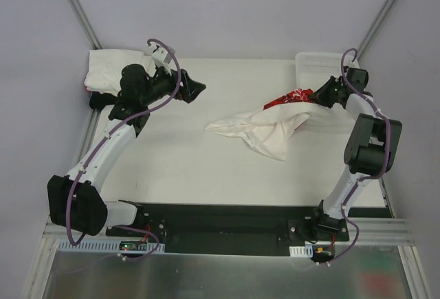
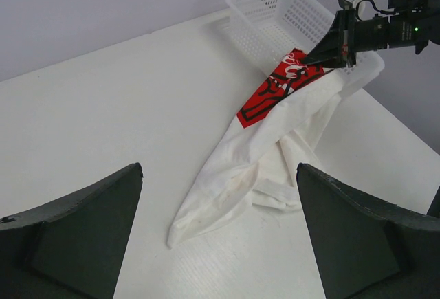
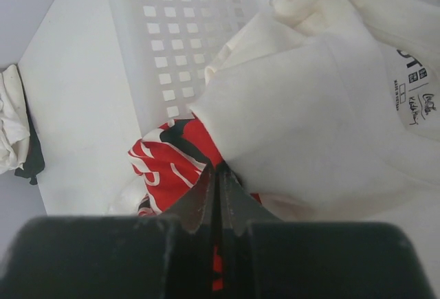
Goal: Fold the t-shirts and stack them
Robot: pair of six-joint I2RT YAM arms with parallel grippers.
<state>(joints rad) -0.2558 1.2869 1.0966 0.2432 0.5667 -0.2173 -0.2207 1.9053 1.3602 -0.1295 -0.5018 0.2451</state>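
A white t-shirt [image 1: 265,126] with a red and black printed patch [image 2: 273,91] trails from the mesh basket's rim down onto the table, crumpled and stretched. My right gripper [image 1: 320,95] is shut on its red printed part [image 3: 168,158] at the basket edge; it also shows in the left wrist view [image 2: 331,50] and in its own view [image 3: 218,170]. My left gripper [image 1: 199,89] is open and empty, hovering over the table left of the shirt, its jaws wide apart [image 2: 218,172]. A pile of white shirts [image 1: 113,71] lies at the back left, with black cloth [image 1: 103,100] under it.
The white plastic mesh basket [image 1: 313,62] stands at the back right and holds no other cloth. Grey walls close the back and sides. A black strip runs along the table's near edge.
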